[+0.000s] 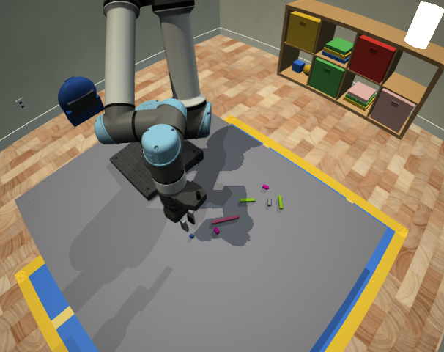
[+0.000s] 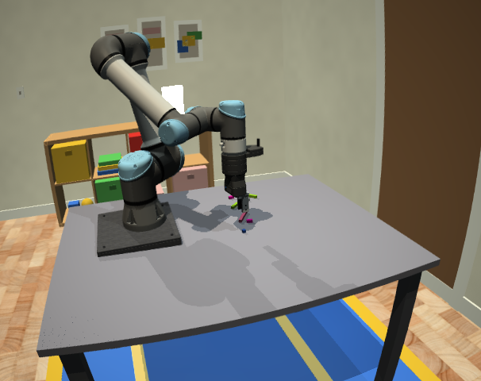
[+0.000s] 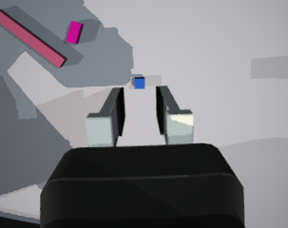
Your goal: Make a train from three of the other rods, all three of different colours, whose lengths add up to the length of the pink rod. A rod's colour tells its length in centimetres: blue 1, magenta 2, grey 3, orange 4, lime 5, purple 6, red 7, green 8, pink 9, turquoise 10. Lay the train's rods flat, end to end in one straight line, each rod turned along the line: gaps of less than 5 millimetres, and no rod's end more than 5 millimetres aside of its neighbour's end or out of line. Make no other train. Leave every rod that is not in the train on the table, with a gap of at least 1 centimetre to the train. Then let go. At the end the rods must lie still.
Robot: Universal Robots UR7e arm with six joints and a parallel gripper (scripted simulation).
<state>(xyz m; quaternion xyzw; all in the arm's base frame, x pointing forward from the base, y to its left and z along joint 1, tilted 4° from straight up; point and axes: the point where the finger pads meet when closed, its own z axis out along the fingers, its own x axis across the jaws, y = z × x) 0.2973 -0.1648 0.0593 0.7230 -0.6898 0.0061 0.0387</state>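
My gripper (image 1: 187, 221) is open and empty, raised a little above the table. It also shows in the wrist view (image 3: 142, 114) and in the exterior view (image 2: 244, 203). A small blue rod (image 1: 191, 235) lies on the table just beyond the fingertips, apart from them; the wrist view shows it too (image 3: 139, 83). The long pink rod (image 1: 225, 219) (image 3: 28, 37) lies flat to the right of the gripper. A short magenta rod (image 1: 216, 229) (image 3: 74, 32) lies close beside it. Farther right lie two lime rods (image 1: 247, 199) (image 1: 280, 202), a grey rod (image 1: 269, 202) and a second magenta rod (image 1: 265, 186).
The arm's black base plate (image 1: 154, 163) stands behind the gripper. The table's right edge (image 1: 313, 174) runs past the far rods. A shelf with coloured boxes (image 1: 351, 64) stands on the floor, off the table.
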